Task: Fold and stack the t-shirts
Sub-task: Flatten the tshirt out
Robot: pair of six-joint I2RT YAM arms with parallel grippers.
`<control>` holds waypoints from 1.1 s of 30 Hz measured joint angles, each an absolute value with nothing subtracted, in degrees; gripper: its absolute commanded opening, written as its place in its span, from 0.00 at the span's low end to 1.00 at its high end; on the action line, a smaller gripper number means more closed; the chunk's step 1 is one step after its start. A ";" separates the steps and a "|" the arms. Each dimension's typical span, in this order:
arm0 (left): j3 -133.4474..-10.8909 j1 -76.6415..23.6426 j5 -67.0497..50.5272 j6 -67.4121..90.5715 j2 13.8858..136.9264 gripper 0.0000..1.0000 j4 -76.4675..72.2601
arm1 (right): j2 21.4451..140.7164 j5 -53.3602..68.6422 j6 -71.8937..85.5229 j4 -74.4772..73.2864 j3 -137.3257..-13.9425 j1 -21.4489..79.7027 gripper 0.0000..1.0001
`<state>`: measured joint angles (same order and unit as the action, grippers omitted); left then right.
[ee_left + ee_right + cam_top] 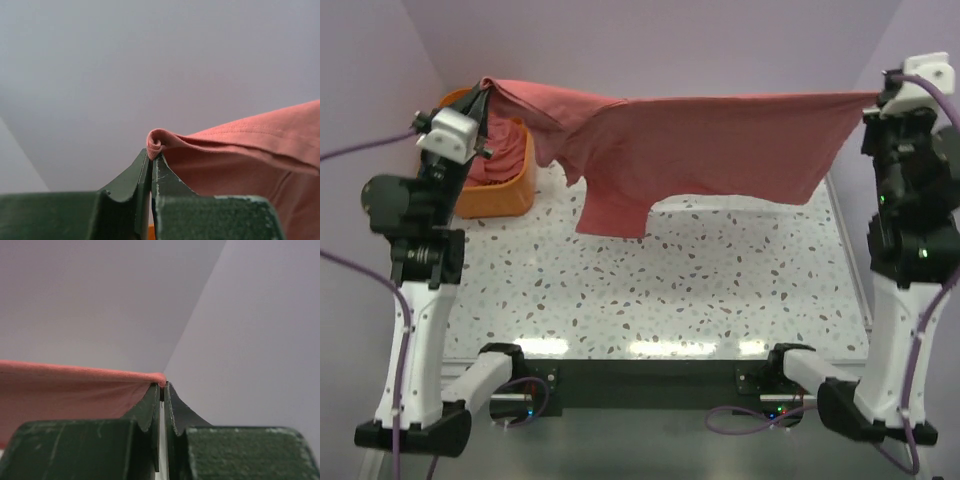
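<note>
A dusty red-pink t-shirt [710,150] hangs stretched in the air across the back of the table between both grippers. My left gripper [480,92] is shut on its left corner; the left wrist view shows the cloth [240,150] pinched at the fingertips [151,156]. My right gripper [878,98] is shut on the right corner; the right wrist view shows the hem [75,390] caught at the tips [163,385]. A sleeve [612,215] hangs down toward the table. More red-pink cloth [500,145] lies in the orange basket [505,195].
The orange plastic basket stands at the back left of the speckled white table [700,290], right beside my left arm. Purple walls close in behind and on both sides. The table's right edge [850,260] runs close to my right arm.
</note>
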<state>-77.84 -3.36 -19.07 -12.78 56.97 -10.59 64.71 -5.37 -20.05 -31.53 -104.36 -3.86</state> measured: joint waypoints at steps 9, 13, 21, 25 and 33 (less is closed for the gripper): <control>-75.26 -3.36 -15.18 -14.44 38.44 0.00 -16.62 | 46.81 -10.02 -23.22 -23.86 -107.59 -3.88 0.00; -78.56 -3.36 -14.98 -14.68 37.19 0.00 -17.41 | 46.48 -10.66 -25.96 -21.10 -110.89 -3.88 0.00; -80.64 -3.36 -17.45 -17.98 40.95 0.00 -14.37 | 49.78 -9.89 -29.58 -19.51 -104.27 -3.88 0.00; -75.68 -3.33 -20.80 -20.18 45.17 0.00 -11.38 | 53.04 -6.79 -29.95 -19.59 -92.14 -3.88 0.00; -58.57 -3.46 -24.03 -21.91 62.11 0.00 -9.34 | 65.34 -1.80 -31.20 -17.91 -66.94 -3.90 0.00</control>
<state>-58.57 -3.46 -24.03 -21.91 62.11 -9.34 65.34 -1.80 -31.20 -17.91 -66.94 -3.90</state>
